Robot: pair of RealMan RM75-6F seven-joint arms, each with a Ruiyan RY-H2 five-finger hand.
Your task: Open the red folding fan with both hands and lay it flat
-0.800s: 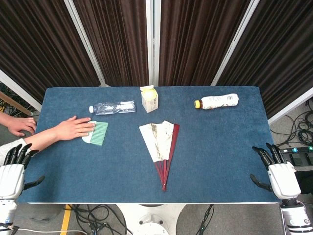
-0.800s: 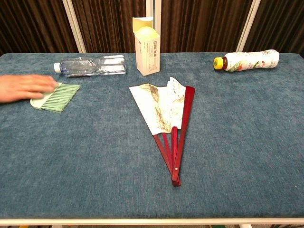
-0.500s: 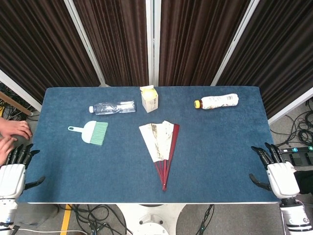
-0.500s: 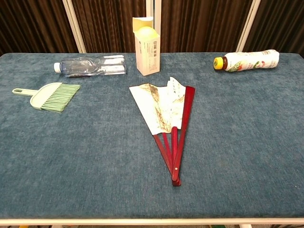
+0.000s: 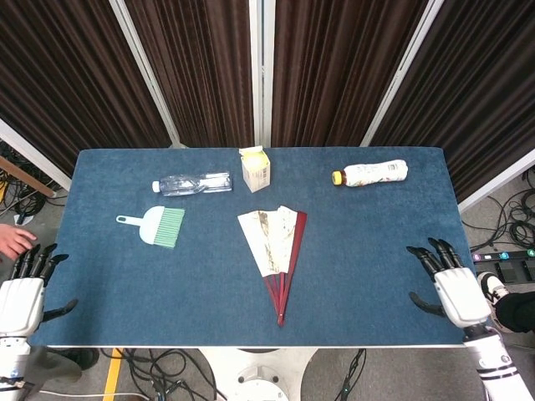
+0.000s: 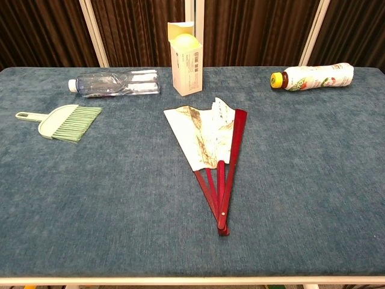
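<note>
red folding fan [image 5: 276,251] lies partly spread at the centre of the blue table [image 5: 376,251], its pivot toward the lower edge, with bare cloth on both sides. right hand [image 5: 451,288] sits at the table's lower right edge, fingers apart, holding nothing. left hand [image 5: 21,292] sits off the lower left corner, fingers apart and empty. clear bottle [image 5: 194,184] and white bottle [image 5: 372,174] lie on their sides near the upper edge. green brush [image 5: 156,225] lies at centre left. small carton [image 5: 256,168] stands just above the fan.
</note>
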